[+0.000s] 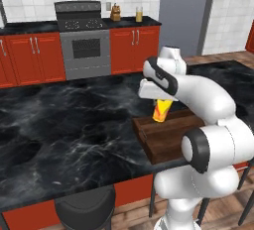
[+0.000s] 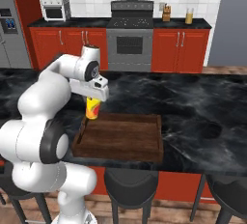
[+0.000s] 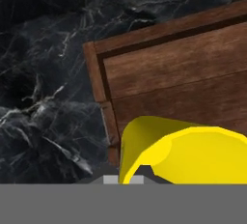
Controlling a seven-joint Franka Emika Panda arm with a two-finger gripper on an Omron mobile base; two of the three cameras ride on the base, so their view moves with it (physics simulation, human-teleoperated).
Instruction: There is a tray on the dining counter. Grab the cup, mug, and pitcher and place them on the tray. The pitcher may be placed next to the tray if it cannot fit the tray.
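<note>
The arm bends down; the gripper (image 2: 92, 103) pinches the cup (image 2: 92, 108) over the tray (image 2: 120, 136) corner below the fingers.

A bright yellow cup (image 2: 92, 107) carries a red-orange mark on its side. The tray (image 2: 125, 136) is dark brown wood with visible grain. The surface (image 1: 64, 125) is black marble threaded with white veins — its base red. The robot arm (image 2: 43, 117) is white, its joints dark.
</note>
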